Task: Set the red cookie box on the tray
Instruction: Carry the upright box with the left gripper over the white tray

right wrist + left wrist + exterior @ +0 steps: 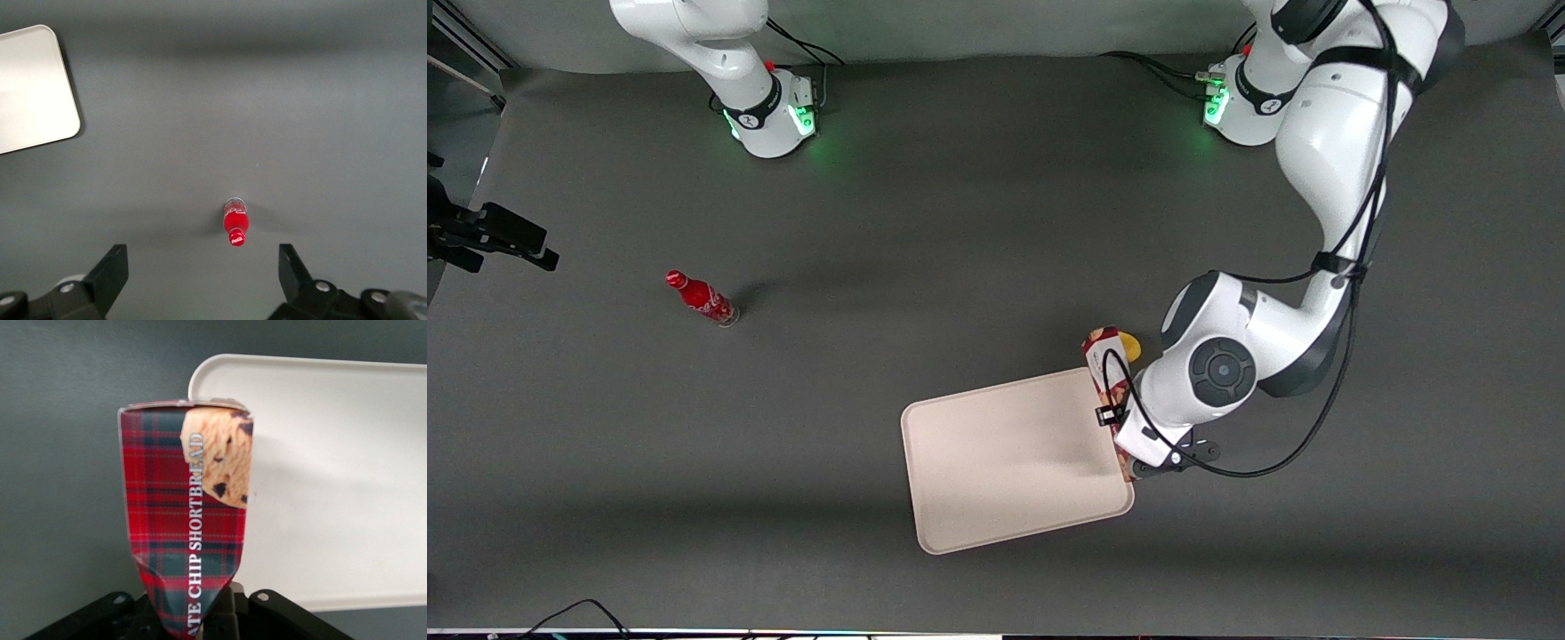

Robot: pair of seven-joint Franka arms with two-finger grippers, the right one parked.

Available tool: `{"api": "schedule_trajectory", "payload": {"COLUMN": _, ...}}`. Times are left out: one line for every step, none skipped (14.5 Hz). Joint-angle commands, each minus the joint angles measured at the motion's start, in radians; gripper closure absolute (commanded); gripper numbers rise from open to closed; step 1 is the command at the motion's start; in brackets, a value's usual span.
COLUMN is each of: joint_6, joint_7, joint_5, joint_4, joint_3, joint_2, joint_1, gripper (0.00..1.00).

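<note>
Clamped on the box (187,520), the claw (200,623) hangs at the tray's (996,462) edge. At ten o'clock of the tray, a bottle (703,299) stands on the counter (960,222).

So we've got the red cookie box (1103,356) held up off the table, clamped around its middle in the left gripper (1138,464), and the carton is visibly crushed in where the fingers pinch it. It's a long narrow red tartan carton (187,520) with a chocolate chip cookie picture near one end and white "CHIP SHORTBREAD" lettering running along its length. From the front camera we see it lying along the tray's edge at the working arm's end, mostly hidden under the wrist.

The tray (1005,462) is a big flat pale beige rectangle with rounded corners and a low rim, sitting flat on the dark table, slightly rotated.
</note>
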Motion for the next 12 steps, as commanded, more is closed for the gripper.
{"api": "schedule_trajectory", "payload": {"joint_6": 0.074, "joint_7": -0.065, "joint_5": 0.028, "joint_4": 0.058, "joint_3": -0.003, "joint_2": 0.069, "joint_1": -0.024, "gripper": 1.0}}
{"api": "schedule_trajectory", "payload": {"joint_6": 0.111, "joint_7": -0.074, "joint_5": 0.031, "joint_4": 0.061, "joint_3": -0.002, "joint_2": 0.091, "joint_1": -0.032, "gripper": 1.0}}
{"api": "schedule_trajectory", "payload": {"joint_6": 0.13, "joint_7": -0.074, "joint_5": 0.046, "joint_4": 0.059, "joint_3": -0.002, "joint_2": 0.1, "joint_1": -0.032, "gripper": 1.0}}
{"api": "schedule_trajectory", "payload": {"joint_6": 0.133, "joint_7": -0.076, "joint_5": 0.063, "joint_4": 0.059, "joint_3": -0.002, "joint_2": 0.111, "joint_1": -0.032, "gripper": 1.0}}
{"api": "schedule_trajectory", "payload": {"joint_6": 0.137, "joint_7": -0.083, "joint_5": 0.077, "joint_4": 0.061, "joint_3": -0.002, "joint_2": 0.123, "joint_1": -0.032, "gripper": 1.0}}
{"api": "schedule_trajectory", "payload": {"joint_6": 0.174, "joint_7": -0.086, "joint_5": 0.104, "joint_4": 0.058, "joint_3": 0.0, "joint_2": 0.137, "joint_1": -0.032, "gripper": 1.0}}
{"api": "schedule_trajectory", "payload": {"joint_6": 0.196, "joint_7": -0.089, "joint_5": 0.135, "joint_4": 0.058, "joint_3": 0.0, "joint_2": 0.151, "joint_1": -0.032, "gripper": 1.0}}
{"api": "schedule_trajectory", "payload": {"joint_6": 0.194, "joint_7": -0.091, "joint_5": 0.15, "joint_4": 0.058, "joint_3": 0.0, "joint_2": 0.152, "joint_1": -0.032, "gripper": 1.0}}
{"api": "schedule_trajectory", "payload": {"joint_6": 0.19, "joint_7": -0.091, "joint_5": 0.155, "joint_4": 0.058, "joint_3": 0.002, "joint_2": 0.152, "joint_1": -0.032, "gripper": 0.51}}
{"api": "schedule_trajectory", "payload": {"joint_6": 0.187, "joint_7": -0.097, "joint_5": 0.164, "joint_4": 0.056, "joint_3": 0.002, "joint_2": 0.149, "joint_1": -0.032, "gripper": 0.01}}
{"api": "schedule_trajectory", "payload": {"joint_6": 0.182, "joint_7": -0.109, "joint_5": 0.167, "joint_4": 0.055, "joint_3": 0.002, "joint_2": 0.143, "joint_1": -0.029, "gripper": 0.0}}
{"api": "schedule_trajectory", "payload": {"joint_6": 0.174, "joint_7": -0.111, "joint_5": 0.164, "joint_4": 0.056, "joint_3": 0.002, "joint_2": 0.136, "joint_1": -0.027, "gripper": 0.0}}
